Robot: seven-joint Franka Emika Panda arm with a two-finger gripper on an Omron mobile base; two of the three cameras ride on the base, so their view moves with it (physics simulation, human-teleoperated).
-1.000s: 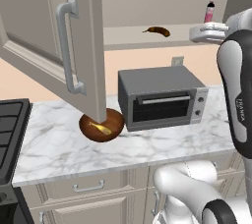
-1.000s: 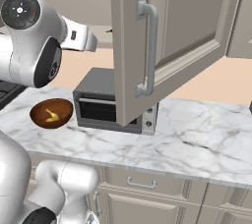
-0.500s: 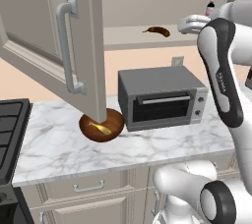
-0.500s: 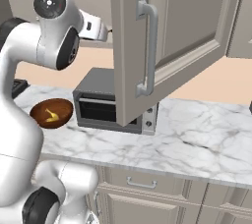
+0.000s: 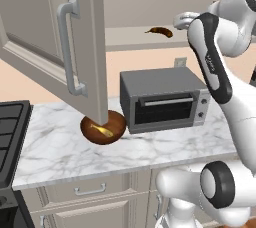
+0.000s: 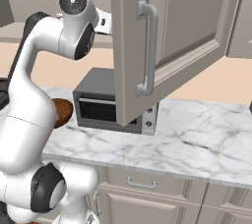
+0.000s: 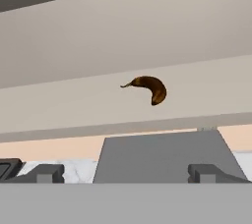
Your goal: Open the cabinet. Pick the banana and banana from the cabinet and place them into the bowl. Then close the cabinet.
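The gripper (image 7: 126, 171), spread wide and empty, faces the brown banana (image 7: 147, 87) lying crosswise, stem left.

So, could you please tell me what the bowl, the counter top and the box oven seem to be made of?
The bowl: glossy reddish-brown wood, judging by its warm sheen. The counter top: polished white marble or a lookalike, with grey veining. The box oven: matte grey metal, probably, with a dark glass door and a silver bar handle.

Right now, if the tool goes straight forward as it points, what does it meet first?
Probably the dark brown banana on the cabinet shelf, lying slightly above centre between the open tool's tips; depth is unclear.
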